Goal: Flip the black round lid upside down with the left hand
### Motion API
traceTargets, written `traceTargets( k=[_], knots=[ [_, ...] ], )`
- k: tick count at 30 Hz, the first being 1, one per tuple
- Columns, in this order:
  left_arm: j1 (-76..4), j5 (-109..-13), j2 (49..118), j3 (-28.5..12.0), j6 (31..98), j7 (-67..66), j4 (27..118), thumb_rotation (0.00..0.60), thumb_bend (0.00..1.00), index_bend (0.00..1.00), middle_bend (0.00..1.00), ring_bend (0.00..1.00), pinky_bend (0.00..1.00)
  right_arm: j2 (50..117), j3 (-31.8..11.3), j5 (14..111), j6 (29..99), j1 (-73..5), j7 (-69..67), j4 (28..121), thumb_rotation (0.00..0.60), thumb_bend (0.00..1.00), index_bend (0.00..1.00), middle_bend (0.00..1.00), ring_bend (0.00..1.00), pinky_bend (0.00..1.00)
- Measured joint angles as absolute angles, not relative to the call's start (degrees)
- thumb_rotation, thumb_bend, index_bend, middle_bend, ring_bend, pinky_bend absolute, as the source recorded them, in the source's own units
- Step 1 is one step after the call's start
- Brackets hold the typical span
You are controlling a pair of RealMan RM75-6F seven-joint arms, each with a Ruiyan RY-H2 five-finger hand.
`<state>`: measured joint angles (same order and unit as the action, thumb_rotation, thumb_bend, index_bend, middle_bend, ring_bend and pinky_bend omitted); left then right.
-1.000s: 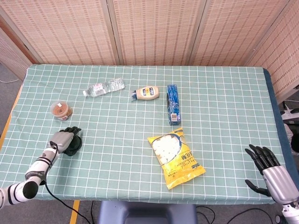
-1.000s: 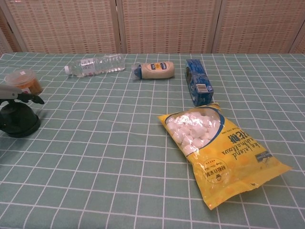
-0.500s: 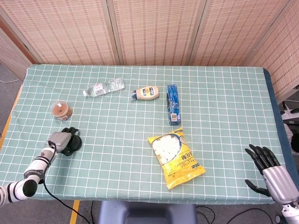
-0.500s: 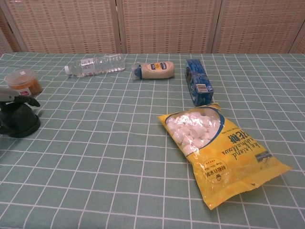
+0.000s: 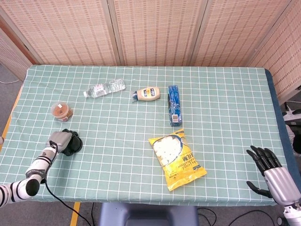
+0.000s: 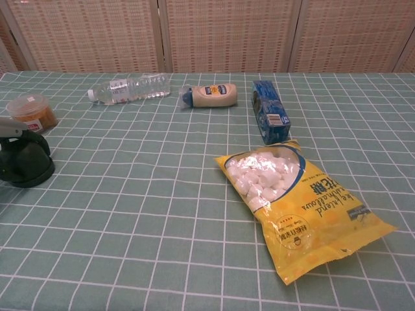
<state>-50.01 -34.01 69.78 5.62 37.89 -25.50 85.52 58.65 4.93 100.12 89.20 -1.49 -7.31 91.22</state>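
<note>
The black round lid lies flat on the green checked cloth near the table's front left edge; the chest view shows the lid as a low dark dome at the far left. My left hand lies against the lid's left side, its dark fingers closing around the rim. In the chest view only a grey sliver of the left hand shows above the lid. My right hand hovers off the table's front right corner, fingers spread and holding nothing.
A small tub of brown food stands just behind the lid. Further back lie a water bottle, a mayonnaise bottle and a blue packet. A yellow marshmallow bag lies at the front centre.
My left hand has drawn back toward the left edge, and its fingers no longer stretch across the lid. The lid has stayed in about the same place. The right hand has not moved.
</note>
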Motion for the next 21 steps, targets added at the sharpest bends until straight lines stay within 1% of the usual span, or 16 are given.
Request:
traceTargets(
  k=[4,6,9,11,14,17,21],
  knots=[
    [-50.1,-34.1,69.9,6.0,38.5,-25.6,85.6,0.6,0.33,0.36,0.33,0.22,0.45,58.7,4.9,100.1,89.2,-1.5,-7.2,91.3,0.6,0.17,0.0,0.0,0.0,0.0],
    [-50.0,-34.5,69.9,6.2,39.0,-25.7,85.7,0.6,0.34,0.41,0.39,0.28,0.53,58.6,4.9,100.2,89.2,-1.5,-7.2,91.3,0.6,0.17,0.0,0.0,0.0,0.0],
    [-49.9,-35.0,69.9,6.6,39.8,-26.0,85.8,0.6,0.35,0.47,0.47,0.37,0.62,58.6,5.0,100.2,89.3,-1.5,-7.4,91.3,0.6,0.17,0.0,0.0,0.0,0.0],
    [-49.6,-35.7,69.9,6.7,40.3,-26.0,86.1,0.6,0.37,0.51,0.54,0.44,0.68,58.5,5.0,100.3,89.5,-1.4,-7.6,91.4,0.6,0.17,0.0,0.0,0.0,0.0],
    [-49.0,-37.2,69.7,6.5,40.7,-25.1,86.6,0.6,0.39,0.57,0.62,0.51,0.73,58.5,5.0,100.5,89.7,-1.3,-7.8,91.4,0.6,0.17,0.0,0.0,0.0,0.0],
    [-48.2,-39.5,69.5,6.0,41.3,-23.6,87.0,0.6,0.43,0.62,0.68,0.56,0.76,58.5,5.1,100.7,89.9,-1.3,-7.9,91.4,0.6,0.17,0.0,0.0,0.0,0.0],
    [-46.7,-42.9,69.0,4.8,42.1,-20.0,87.5,0.6,0.5,0.7,0.75,0.63,0.81,58.5,5.1,100.8,89.9,-1.2,-7.8,91.3,0.6,0.17,0.0,0.0,0.0,0.0]
  ],
)
